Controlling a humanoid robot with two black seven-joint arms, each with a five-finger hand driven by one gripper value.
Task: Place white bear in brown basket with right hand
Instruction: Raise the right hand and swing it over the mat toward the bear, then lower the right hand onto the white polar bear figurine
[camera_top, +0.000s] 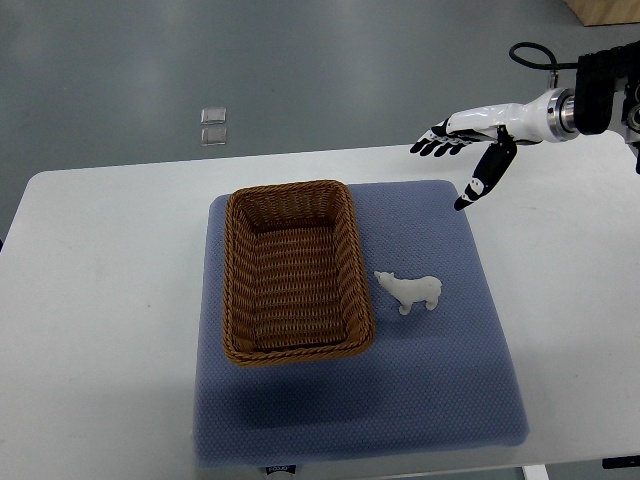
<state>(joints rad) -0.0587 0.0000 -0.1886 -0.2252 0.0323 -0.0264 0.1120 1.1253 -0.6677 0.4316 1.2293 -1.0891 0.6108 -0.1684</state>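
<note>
1. Here, a small white bear (411, 291) lies on a blue-grey padded mat (440, 400); it is a plain, glossy white figurine with a bulky body, short legs and a narrow head; it looks to be lying on its side, though that is hard to tell.

2. The bear rests just beside the right wall of a brown basket (296, 271), near it but not touching; it sits roughly level with the basket's lower half, right of the mat's centre.

3. The basket is rectangular and woven from brown wicker, with a rolled rim; it stands on the left part of the mat, its long sides running away from the camera.

4. The mat lies on a white table (90, 330); beyond the table's far edge is a grey floor, with a small pale square object (213, 126) on it.

5. The right hand (468, 143) enters from the picture's upper right, white with black fingertips; it hovers over the mat's far right corner, well apart from the bear; the fingers are spread and extended leftward, the thumb points down, and it holds nothing.

6. Nothing lies between the hand and the bear; only bare mat separates them.

7. The bear's long axis runs left to right, slightly tilted; its head points left toward the basket, its legs toward the camera.
</note>
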